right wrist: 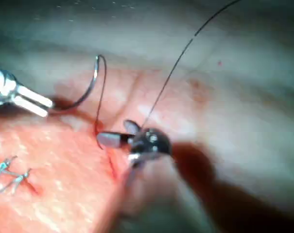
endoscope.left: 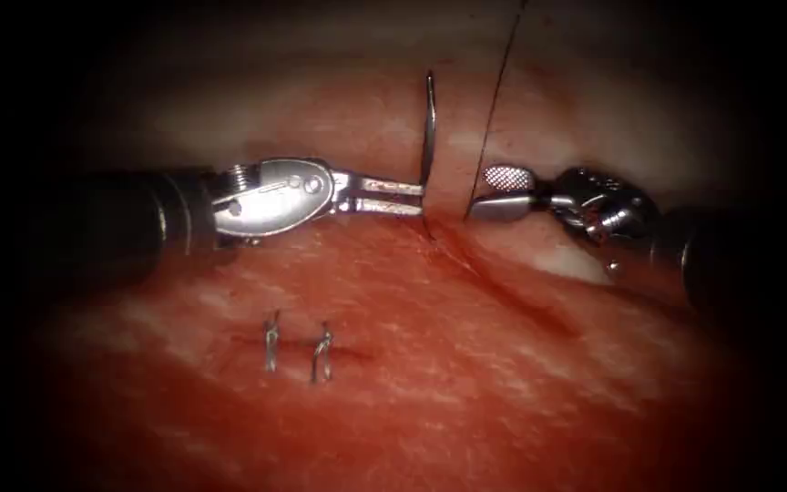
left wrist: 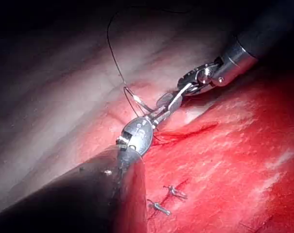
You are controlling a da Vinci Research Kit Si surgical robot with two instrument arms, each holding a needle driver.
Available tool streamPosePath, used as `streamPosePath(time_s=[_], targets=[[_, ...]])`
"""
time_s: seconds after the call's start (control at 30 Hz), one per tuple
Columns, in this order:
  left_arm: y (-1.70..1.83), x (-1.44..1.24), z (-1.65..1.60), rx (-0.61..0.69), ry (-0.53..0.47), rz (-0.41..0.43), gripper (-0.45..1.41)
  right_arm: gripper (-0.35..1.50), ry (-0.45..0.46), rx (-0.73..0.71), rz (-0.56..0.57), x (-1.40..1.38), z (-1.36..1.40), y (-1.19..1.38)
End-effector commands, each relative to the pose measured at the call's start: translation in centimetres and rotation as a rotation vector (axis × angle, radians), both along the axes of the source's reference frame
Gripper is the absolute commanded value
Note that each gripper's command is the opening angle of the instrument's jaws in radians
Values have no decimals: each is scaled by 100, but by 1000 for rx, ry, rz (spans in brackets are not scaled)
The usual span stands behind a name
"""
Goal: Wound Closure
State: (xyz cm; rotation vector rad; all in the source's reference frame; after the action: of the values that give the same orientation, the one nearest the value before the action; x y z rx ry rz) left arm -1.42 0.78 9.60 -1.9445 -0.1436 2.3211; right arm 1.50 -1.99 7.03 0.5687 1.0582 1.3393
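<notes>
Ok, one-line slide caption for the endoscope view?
Left tool grips the needle near its tip at the cut; right tool open beside the thread.

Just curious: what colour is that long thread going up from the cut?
Dark, nearly black: the thread is clearest in the right wrist view, against the pale tissue.

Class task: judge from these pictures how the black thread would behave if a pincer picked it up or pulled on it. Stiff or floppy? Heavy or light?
The thread is hair-thin, so probably very light. It curves loosely over the tissue in the left wrist view, suggesting it is floppy. Being so fine, it may slip from a pincer.
</notes>
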Motion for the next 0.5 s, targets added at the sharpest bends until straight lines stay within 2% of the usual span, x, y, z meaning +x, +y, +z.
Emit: streamPosePath(time_s=[0.03,0.3,0.5], targets=[[-4,-9,10,-2,-5,0,-45,118,16,11,13,12,-3,4],[-30,-36,27,-64,-7,47,-45,109,38,100,76,22,-8,-1],[-31,-39,27,-88,-12,54,-45,108,17,130,102,23,-3,-2]])
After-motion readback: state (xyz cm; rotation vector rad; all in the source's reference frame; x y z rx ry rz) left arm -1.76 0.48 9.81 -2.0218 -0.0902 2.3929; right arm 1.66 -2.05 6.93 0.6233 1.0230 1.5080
